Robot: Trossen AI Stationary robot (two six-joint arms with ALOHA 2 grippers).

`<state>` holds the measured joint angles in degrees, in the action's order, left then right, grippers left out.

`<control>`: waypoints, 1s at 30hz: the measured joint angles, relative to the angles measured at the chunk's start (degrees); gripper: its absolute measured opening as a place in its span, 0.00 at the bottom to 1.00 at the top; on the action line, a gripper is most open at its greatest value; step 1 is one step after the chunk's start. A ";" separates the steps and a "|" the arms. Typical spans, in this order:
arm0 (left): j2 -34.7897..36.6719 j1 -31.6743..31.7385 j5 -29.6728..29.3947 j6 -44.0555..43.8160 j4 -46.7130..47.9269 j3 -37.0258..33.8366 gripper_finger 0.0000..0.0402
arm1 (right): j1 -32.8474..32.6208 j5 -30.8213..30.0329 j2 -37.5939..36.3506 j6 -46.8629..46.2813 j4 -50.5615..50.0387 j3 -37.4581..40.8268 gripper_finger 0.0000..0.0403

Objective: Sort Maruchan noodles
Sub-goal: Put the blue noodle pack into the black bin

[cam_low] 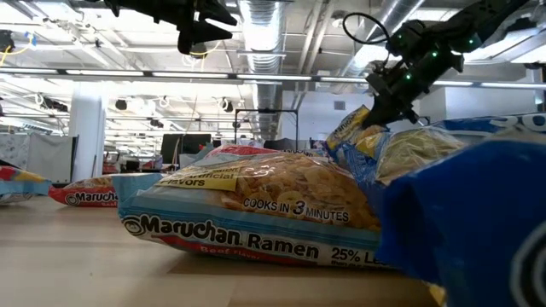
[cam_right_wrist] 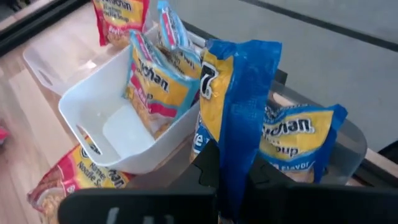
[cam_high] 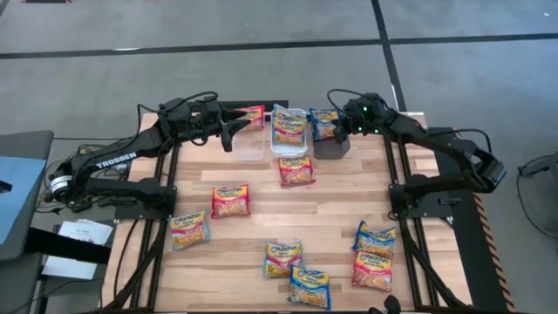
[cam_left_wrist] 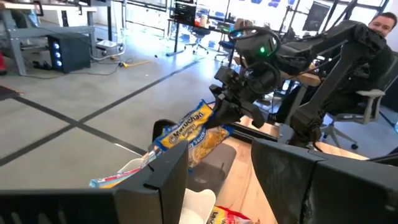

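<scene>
- The right gripper [cam_high: 342,131] is at the far side of the table [cam_high: 331,209], above the dark-grey bin [cam_high: 332,144]. Its fingers are closed on a blue-banded packet [cam_right_wrist: 239,118], which hangs upright over this bin.
- In the dark-grey bin another blue packet [cam_right_wrist: 298,140] already lies, leaning on the wall.
- The white bin [cam_right_wrist: 118,118] stands just left of the dark-grey one, and two light-blue-edged packets stand tilted inside it.
- The clear bin [cam_high: 247,144] is left of the white bin. A red packet [cam_high: 251,116] is at its far side; I cannot tell if it is inside or behind.
- The left gripper [cam_high: 228,135] hovers near the clear bin with the fingers apart, and it holds nothing.
- One red packet [cam_high: 296,171] lies on the table just near of the white bin.
- More packets lie flat on the table: a red one [cam_high: 230,201] and a blue one [cam_high: 189,230] at the left, one with light-blue edges and a blue one [cam_high: 309,286] in the near middle, and a blue one [cam_high: 375,237] with a red one [cam_high: 372,270] at the near right.
- In the left wrist view a person [cam_left_wrist: 379,28] sits behind the table.
</scene>
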<state>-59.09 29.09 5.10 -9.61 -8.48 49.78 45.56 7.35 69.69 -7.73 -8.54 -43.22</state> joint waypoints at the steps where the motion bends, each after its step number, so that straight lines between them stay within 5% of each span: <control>1: 0.00 -0.01 0.00 0.00 -0.01 0.00 0.41 | 0.08 0.00 0.00 0.04 0.00 0.25 0.07; 30: 0.00 -0.03 2.09 -2.14 0.01 0.00 0.41 | -1.23 -6.45 0.02 -2.51 5.64 4.06 0.08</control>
<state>-59.09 29.06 7.20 -11.75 -8.47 49.77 44.34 0.91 69.71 -10.24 -2.90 -39.16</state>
